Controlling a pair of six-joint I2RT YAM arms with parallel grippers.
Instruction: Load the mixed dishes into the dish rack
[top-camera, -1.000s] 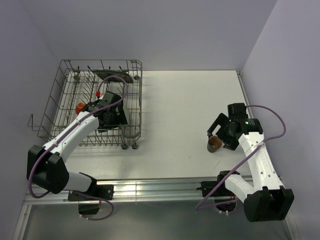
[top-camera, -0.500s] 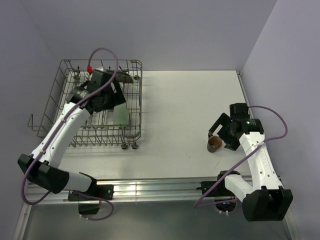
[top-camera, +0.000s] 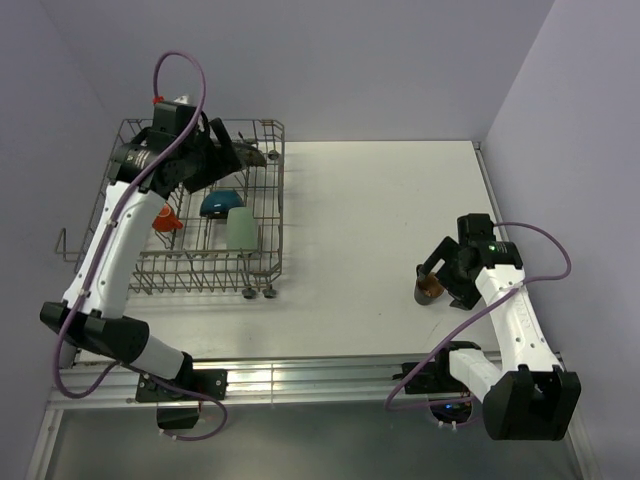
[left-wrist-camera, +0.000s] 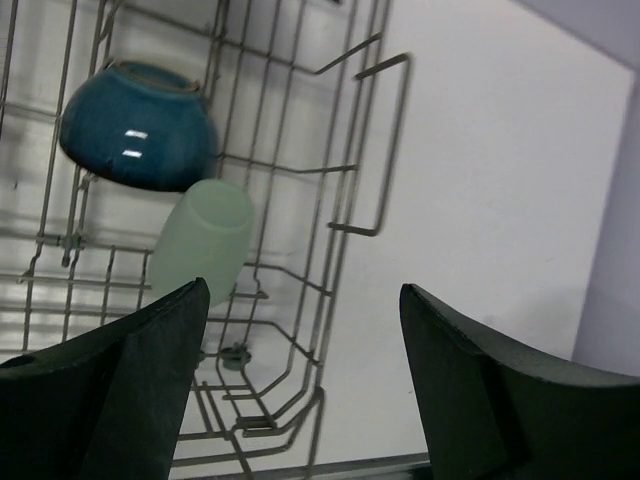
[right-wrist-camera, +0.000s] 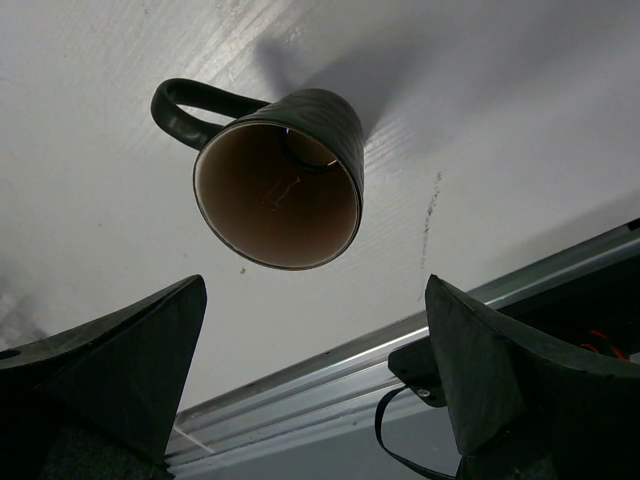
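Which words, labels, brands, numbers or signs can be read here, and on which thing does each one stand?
None can be read. The brown cup, the blue bowl, the pale green mug and the dish rack carry no print. The right arm shows only a small green light, no letters.

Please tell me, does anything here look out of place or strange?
Only the small brown cup is out of place: it stands on the table, far from the dish rack, where the blue bowl and pale green mug lie. Nothing looks spilled or broken.
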